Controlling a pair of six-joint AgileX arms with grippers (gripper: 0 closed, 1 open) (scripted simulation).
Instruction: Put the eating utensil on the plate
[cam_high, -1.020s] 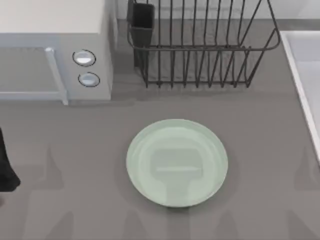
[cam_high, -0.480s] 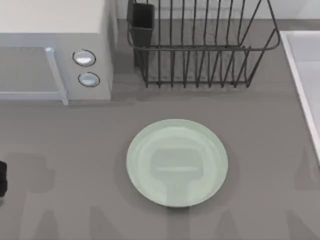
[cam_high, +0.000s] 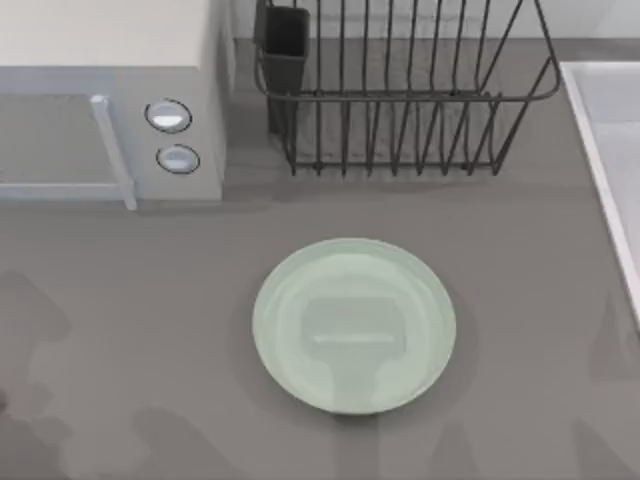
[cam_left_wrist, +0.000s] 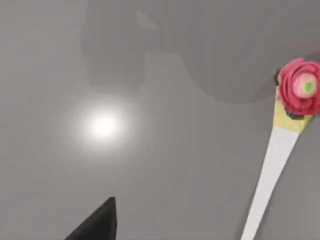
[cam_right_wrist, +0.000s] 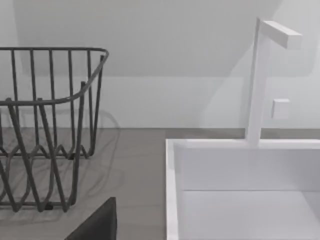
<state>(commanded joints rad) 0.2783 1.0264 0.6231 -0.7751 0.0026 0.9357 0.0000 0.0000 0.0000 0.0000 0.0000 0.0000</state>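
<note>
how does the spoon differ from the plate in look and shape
The spoon has a thin, straight white handle, while the plate is a wide round disc. The spoon carries a red rose ornament at its handle end; the plate is plain pale mint green. Both lie on the grey table.

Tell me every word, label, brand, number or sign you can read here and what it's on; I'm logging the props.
None: no readable text in these views.
Microwave: two round knobs, no markings legible.
Spoon: white handle with a red flower ornament, no lettering.
Plate, dish rack, sink and faucet: plain, unmarked.
</note>
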